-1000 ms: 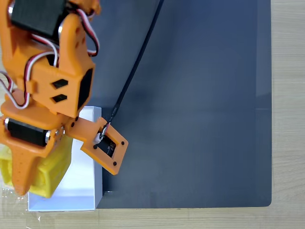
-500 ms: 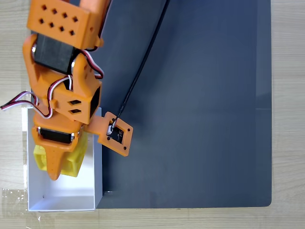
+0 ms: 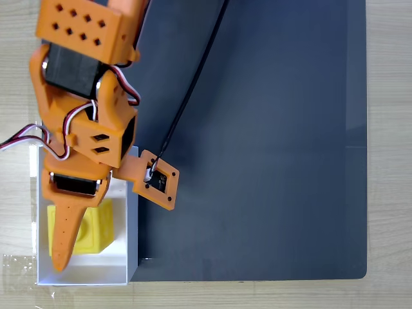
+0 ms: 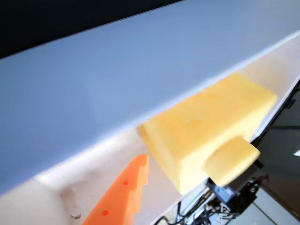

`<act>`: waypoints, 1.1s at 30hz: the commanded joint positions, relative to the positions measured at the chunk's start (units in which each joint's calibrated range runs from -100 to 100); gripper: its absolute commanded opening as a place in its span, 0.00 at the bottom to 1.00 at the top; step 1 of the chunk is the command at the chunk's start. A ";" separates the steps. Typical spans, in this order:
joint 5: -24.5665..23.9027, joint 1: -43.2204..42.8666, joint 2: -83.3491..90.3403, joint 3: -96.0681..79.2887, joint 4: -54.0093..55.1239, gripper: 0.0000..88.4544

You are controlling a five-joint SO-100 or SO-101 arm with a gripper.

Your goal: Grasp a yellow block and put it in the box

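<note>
- In the fixed view the orange tool [image 3: 64, 248] hangs over the white box [image 3: 132, 219], one long finger [image 3: 66, 232] pointing toward the box's lower edge.
- Its jaws stand apart; they clamp nothing.
- The yellow block [image 3: 100, 225] lies inside the box, beside the long finger and partly under it; whether they touch I cannot tell.
- In the wrist view the yellow block [image 4: 206, 131] sits against the box wall [image 4: 117, 84], an orange fingertip [image 4: 124, 194] just beside it.
- The box stands at the left edge of a dark mat [image 3: 257, 141] on the wooden tabletop [image 3: 389, 154].

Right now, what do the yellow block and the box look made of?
The yellow block looks like moulded plastic: uniform bright colour, matte faces, a raised stud in the wrist view. The box seems thin white card or plastic sheet; its slim, plain matte walls leave that open.
</note>
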State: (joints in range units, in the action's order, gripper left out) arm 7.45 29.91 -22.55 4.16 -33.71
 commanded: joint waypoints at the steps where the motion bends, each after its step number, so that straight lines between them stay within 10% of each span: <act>1: -0.37 -1.80 7.55 2.49 0.20 0.54; 12: -11.23 -10.39 35.85 1.77 -14.37 0.00; 33: -11.59 -22.34 117.80 -85.79 -36.27 0.03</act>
State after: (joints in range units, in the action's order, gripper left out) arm -4.38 7.24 85.76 -70.28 -69.45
